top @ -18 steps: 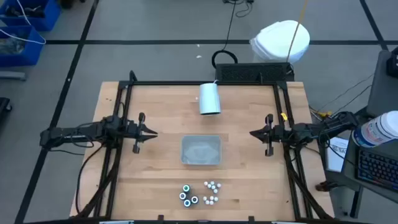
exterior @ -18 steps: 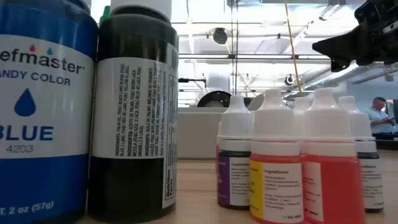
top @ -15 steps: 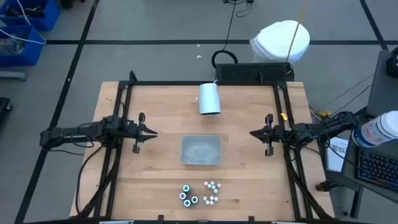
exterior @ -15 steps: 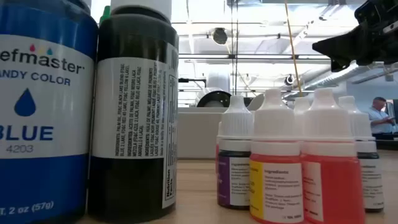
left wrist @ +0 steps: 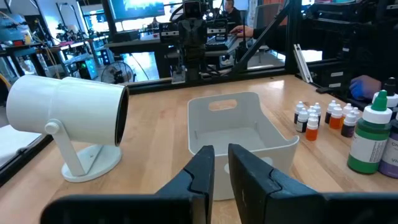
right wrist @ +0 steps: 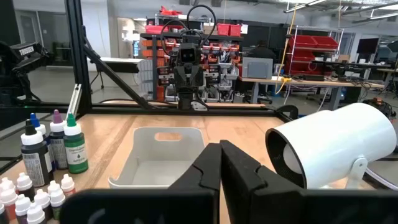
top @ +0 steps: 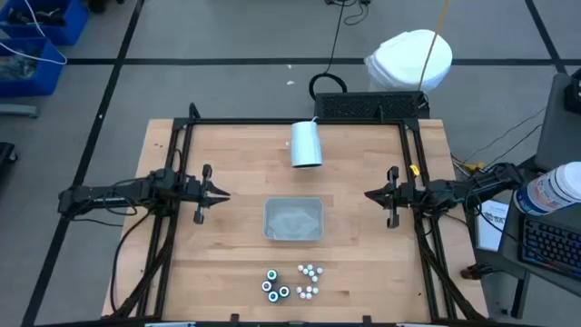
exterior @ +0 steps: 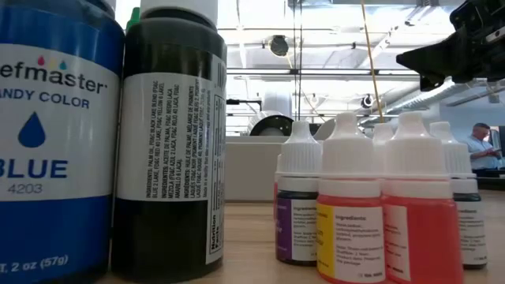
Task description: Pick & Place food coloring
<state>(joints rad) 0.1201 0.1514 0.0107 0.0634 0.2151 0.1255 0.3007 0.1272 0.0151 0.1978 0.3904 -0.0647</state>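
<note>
Food coloring bottles [top: 271,274] sit in a cluster at the near edge of the table [top: 227,245], in front of the grey bin [top: 293,219], untouched. From above: four wider ones on the left of the cluster, smaller white-capped ones [top: 309,280] just beside them on the right.

Low view is right up against them. Big blue bottle [exterior: 55,134] reads "...efmaster", "...ANDY COLOR", "BLUE", "4203", "2 oz (57g)". Next to it a dark bottle [exterior: 170,150] turned to show its ingredients panel; small print, not readable beyond that. Small droppers [exterior: 371,205] have purple, yellow and red labels; the yellow one carries an "Ingredients" heading.

Left gripper [top: 223,193] hangs over the left side of the table, pointing at the bin, well apart from the bottles. Fingers [left wrist: 202,171] nearly together with a narrow gap, holding nothing.

Right gripper [top: 369,194] mirrors it on the right side, also aimed at the bin. Fingers [right wrist: 208,168] pressed fully together, nothing between them.

White cup [top: 306,143] lies on its side on a small stand behind the bin, near the far edge. Bin has a handle cutout in its end wall [left wrist: 222,104].

A person [exterior: 478,146] is seated in the room beyond the table.
</note>
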